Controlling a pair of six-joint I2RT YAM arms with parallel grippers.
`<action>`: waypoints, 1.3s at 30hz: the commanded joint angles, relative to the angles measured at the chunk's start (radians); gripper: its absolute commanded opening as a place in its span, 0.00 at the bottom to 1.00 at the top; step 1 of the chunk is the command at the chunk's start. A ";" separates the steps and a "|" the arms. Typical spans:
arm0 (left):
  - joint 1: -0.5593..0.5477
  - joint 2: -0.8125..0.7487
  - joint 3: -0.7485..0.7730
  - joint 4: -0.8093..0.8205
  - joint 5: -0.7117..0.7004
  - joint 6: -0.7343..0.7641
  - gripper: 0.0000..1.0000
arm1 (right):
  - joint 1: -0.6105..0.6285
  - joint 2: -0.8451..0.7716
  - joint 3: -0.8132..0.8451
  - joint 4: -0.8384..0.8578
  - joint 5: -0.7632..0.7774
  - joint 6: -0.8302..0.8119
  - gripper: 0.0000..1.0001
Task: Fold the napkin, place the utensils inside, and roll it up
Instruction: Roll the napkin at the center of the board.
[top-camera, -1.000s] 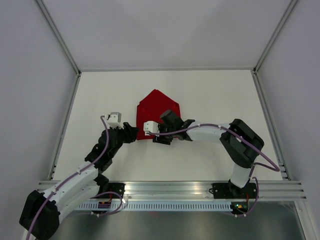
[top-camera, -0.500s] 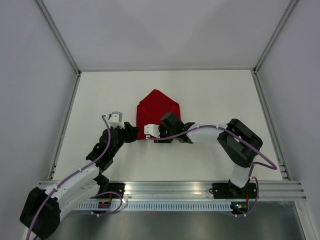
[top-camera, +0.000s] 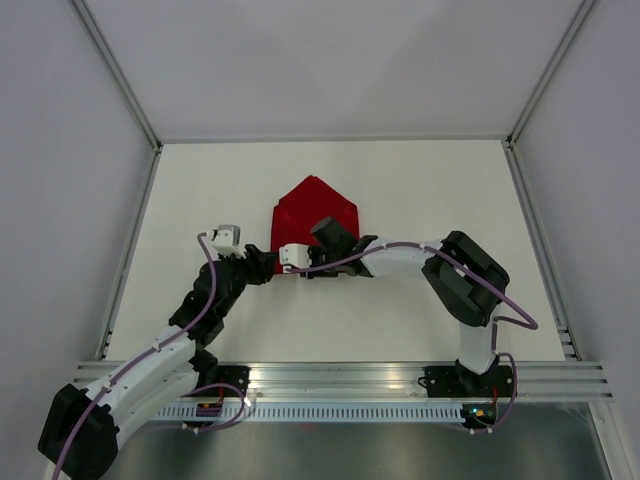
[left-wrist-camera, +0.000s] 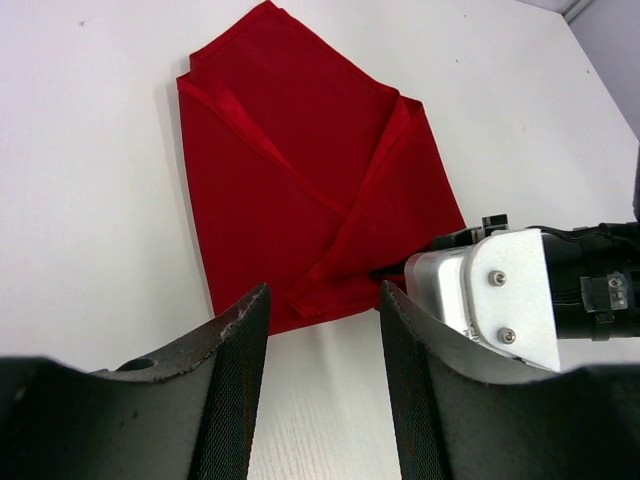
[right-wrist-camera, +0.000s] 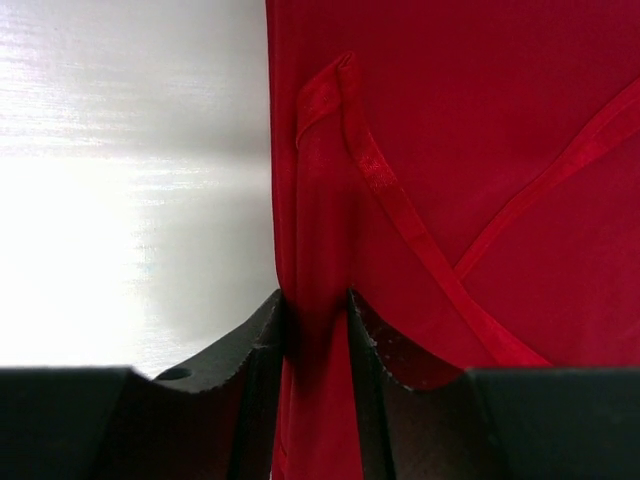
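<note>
The red napkin (top-camera: 315, 210) lies folded at mid-table, its side flaps crossing over the middle (left-wrist-camera: 300, 180). My right gripper (top-camera: 303, 270) sits low at the napkin's near edge. In the right wrist view the right gripper (right-wrist-camera: 318, 305) is closing on a raised fold of the napkin (right-wrist-camera: 480, 150). My left gripper (top-camera: 268, 262) hovers just off the napkin's near left corner. The left gripper (left-wrist-camera: 323, 300) is open, with nothing held between its fingers. No utensils are in view.
The right arm's white camera block (left-wrist-camera: 495, 290) sits close to the right of my left fingers. A metal frame rail (top-camera: 130, 250) borders the white table (top-camera: 430, 190) on the left, with another on the right.
My right gripper shifted a little at the napkin's near edge and its jaws closed partway onto the fold. The left arm barely moved.
</note>
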 joint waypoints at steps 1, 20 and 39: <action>-0.004 -0.020 -0.005 0.050 -0.005 0.045 0.54 | 0.003 0.066 0.019 -0.149 -0.012 -0.002 0.36; -0.008 0.021 -0.028 0.108 -0.057 0.007 0.46 | -0.060 0.109 0.148 -0.362 -0.188 0.073 0.10; -0.291 0.339 -0.053 0.499 -0.040 0.300 0.51 | -0.216 0.164 0.285 -0.675 -0.398 -0.019 0.09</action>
